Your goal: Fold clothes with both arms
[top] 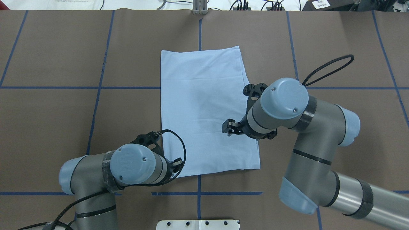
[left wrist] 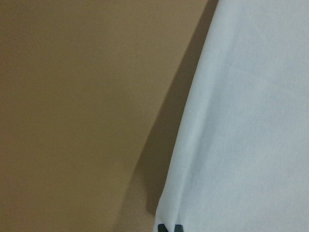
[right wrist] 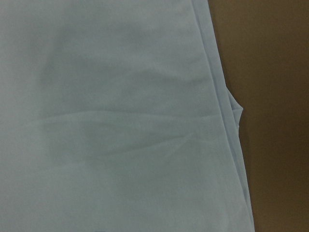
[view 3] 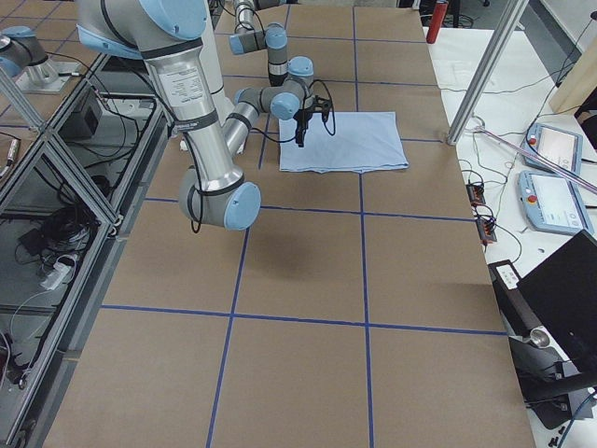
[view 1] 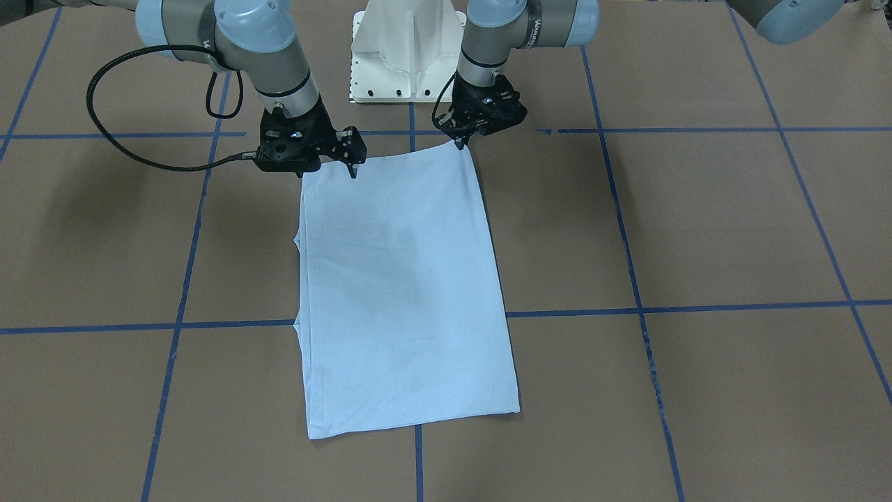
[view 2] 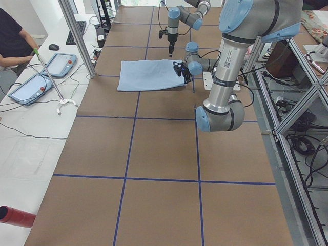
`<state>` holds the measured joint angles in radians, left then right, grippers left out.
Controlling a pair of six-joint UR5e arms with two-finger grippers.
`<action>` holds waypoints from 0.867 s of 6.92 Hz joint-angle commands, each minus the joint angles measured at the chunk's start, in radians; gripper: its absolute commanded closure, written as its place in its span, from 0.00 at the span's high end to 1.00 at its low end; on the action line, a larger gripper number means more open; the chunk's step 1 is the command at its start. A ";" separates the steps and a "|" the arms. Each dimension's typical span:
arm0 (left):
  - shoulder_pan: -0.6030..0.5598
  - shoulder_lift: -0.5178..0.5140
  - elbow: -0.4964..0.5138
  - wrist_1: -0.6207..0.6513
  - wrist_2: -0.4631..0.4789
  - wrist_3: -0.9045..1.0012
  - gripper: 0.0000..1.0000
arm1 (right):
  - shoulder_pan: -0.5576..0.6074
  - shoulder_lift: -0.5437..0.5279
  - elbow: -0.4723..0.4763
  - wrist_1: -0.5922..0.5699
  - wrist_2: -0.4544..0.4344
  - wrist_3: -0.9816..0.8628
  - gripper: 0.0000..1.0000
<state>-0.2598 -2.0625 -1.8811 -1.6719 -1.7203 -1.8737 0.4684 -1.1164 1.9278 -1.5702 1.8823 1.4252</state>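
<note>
- I read the overhead view as a clock, with the robot's side at 6. My left hand is down at the 7 o'clock corner of the T-shirt. Its fingers sit close together, and the corner is drawn up to a small point between them, so I judge it clamped on the cloth. The left wrist camera shows the dark tips right at that corner.
- My right hand is over the T-shirt towards 4 o'clock, well in from the near edge. Its fingers are wide apart and clear of the fabric.
- The T-shirt lies flat in the middle of the tabletop. It is folded into a long, narrow rectangle running from 6 to 12, with no collar or print showing. On its 3 o'clock side, the right wrist camera shows under-layers peeking out past the top layer.
- As I judge it, the step in hand is taking hold of the near end, ready to fold it over towards 12 o'clock. One corner looks held; the other does not yet.
- The next move calls for the right hand to shift outward to the 5 o'clock corner and grip every layer there. Then both hands should rise together and carry the edge evenly towards 12, so the loose side layers don't slide out of line.
</note>
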 commanded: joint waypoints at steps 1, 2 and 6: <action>0.002 0.001 0.000 0.000 -0.001 0.001 0.00 | -0.123 -0.048 0.016 0.001 -0.143 0.226 1.00; 0.004 -0.002 0.004 -0.003 -0.001 0.001 0.00 | -0.172 -0.071 0.016 0.001 -0.202 0.316 1.00; 0.008 -0.007 0.013 -0.008 -0.001 0.001 0.00 | -0.217 -0.140 -0.001 0.139 -0.258 0.382 1.00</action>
<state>-0.2526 -2.0690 -1.8703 -1.6783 -1.7211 -1.8730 0.2625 -1.2511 1.9334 -1.4513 1.6321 1.8011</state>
